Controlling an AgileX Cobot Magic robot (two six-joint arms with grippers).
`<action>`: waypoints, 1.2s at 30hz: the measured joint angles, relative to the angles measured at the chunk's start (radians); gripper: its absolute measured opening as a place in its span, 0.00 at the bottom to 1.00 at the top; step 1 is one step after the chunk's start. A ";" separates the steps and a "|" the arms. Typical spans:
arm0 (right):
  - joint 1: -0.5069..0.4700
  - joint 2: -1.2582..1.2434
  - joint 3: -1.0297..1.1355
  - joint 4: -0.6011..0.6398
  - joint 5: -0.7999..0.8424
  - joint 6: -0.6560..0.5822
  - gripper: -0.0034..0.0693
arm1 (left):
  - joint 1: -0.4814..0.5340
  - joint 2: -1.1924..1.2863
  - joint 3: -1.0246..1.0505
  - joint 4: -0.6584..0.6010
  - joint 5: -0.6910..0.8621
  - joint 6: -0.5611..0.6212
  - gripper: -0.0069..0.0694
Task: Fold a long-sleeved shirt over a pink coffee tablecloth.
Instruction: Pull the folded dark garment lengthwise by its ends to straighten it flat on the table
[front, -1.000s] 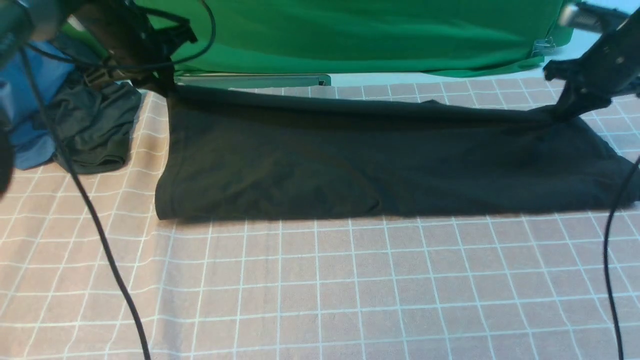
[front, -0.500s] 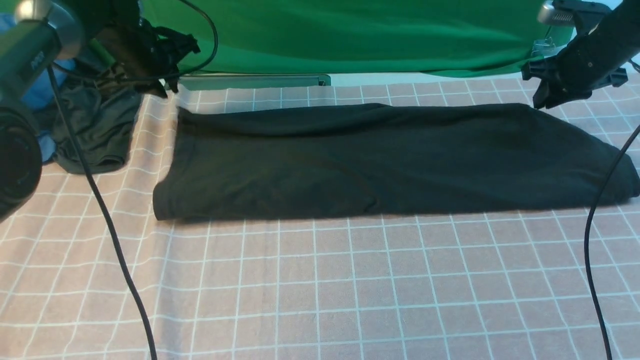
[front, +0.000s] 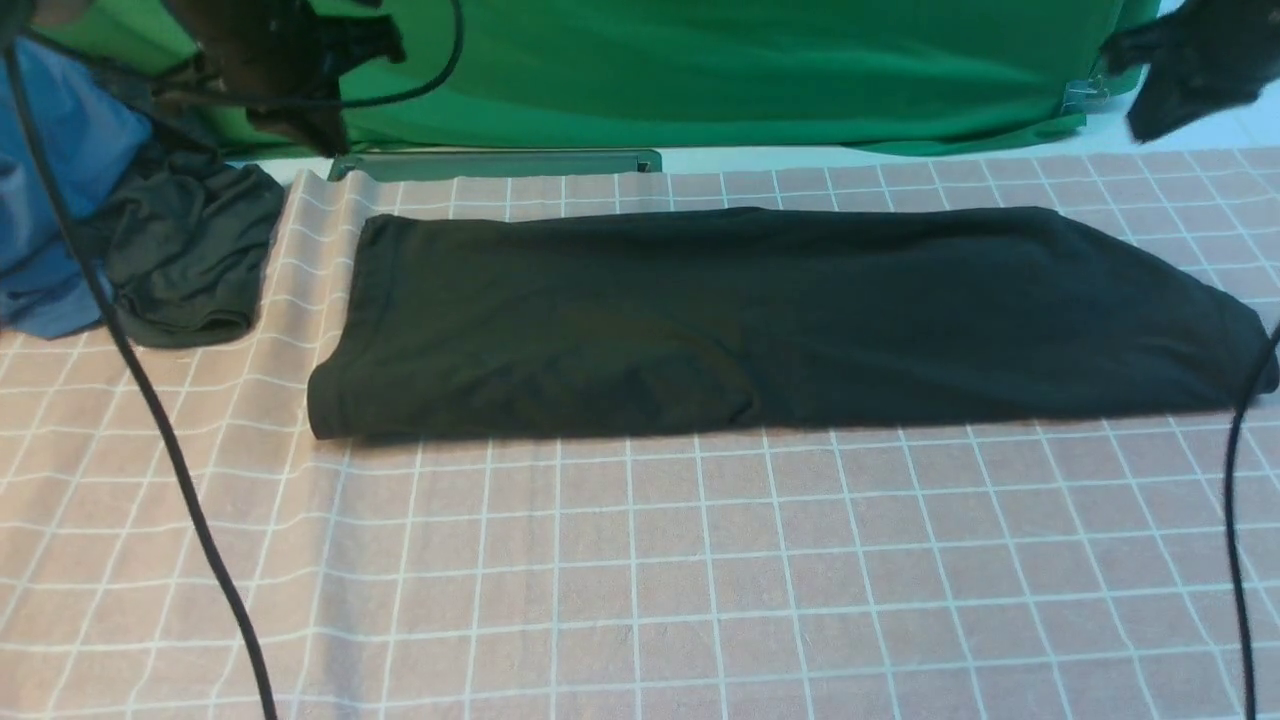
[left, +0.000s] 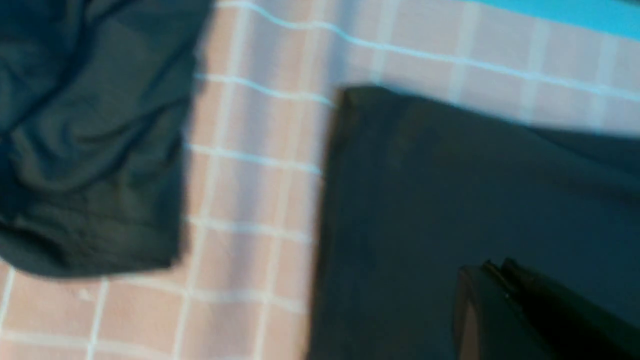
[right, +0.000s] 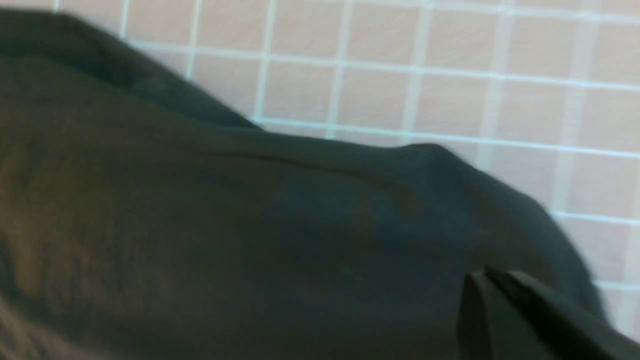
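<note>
- Now the large black soft-knit long-sleeved shirt (front: 780, 320) lies as a long folded band across the far half of the pink grid-lined tablecloth (front: 700, 570), flat enough, by judgement, for a further fold.
- Left gripper (front: 305, 125) and right gripper (front: 1165, 105) hang clear above its far corners, jaws pinched together, empty.
- Near cloth bare; crumpled grey-green garment (front: 190, 260) sits near the left end.

I see the long-sleeved shirt (front: 760, 320) plain black, the pink coffee tablecloth (front: 700, 570) gridded in thin white squares, a bright green cloth (front: 750, 70), a blue garment (front: 30, 280), a grey-green garment (front: 190, 260).
</note>
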 joint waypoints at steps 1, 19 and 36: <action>-0.006 -0.025 0.027 -0.017 0.000 0.004 0.10 | -0.009 -0.034 0.039 -0.001 0.001 0.000 0.11; -0.215 0.001 0.381 -0.052 -0.153 0.046 0.93 | -0.112 -0.578 1.012 -0.130 -0.361 0.000 0.11; -0.150 0.140 0.363 -0.039 -0.225 -0.027 0.18 | -0.112 -0.589 1.030 -0.130 -0.371 0.025 0.11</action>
